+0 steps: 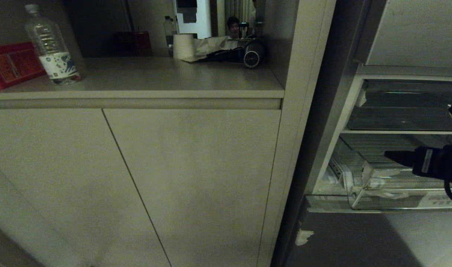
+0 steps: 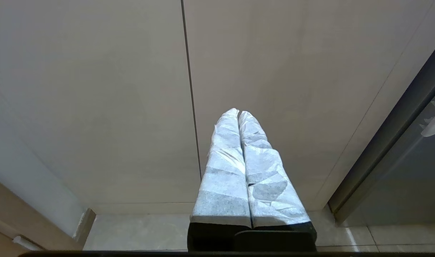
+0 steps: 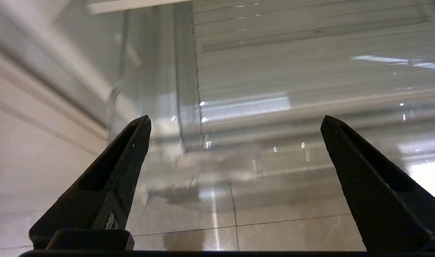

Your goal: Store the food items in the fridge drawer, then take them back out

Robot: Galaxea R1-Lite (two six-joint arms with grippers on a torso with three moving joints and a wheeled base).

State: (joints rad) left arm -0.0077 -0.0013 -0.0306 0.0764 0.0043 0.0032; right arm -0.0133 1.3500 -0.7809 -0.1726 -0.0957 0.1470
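The fridge drawer (image 1: 363,189) stands pulled out at the right of the head view, clear plastic with a ribbed floor (image 3: 292,46) and white tape scraps at its front corner. My right gripper (image 1: 398,157) reaches in from the right edge, above the drawer's front part. In the right wrist view this gripper (image 3: 235,119) is open, its black fingers (image 3: 128,153) wide apart with nothing between them, over the drawer's front lip and the tiled floor below. No food items are in view. My left gripper (image 2: 238,113) is shut, its white-wrapped fingers pressed together and pointing at a cabinet door.
A beige cabinet (image 1: 188,178) fills the left and middle. Its counter holds a water bottle (image 1: 51,44), a red box (image 1: 10,65), a paper roll (image 1: 183,46) and a dark appliance (image 1: 248,55). A shorter clear compartment (image 1: 403,107) sits above the drawer. A person (image 1: 233,27) shows far back.
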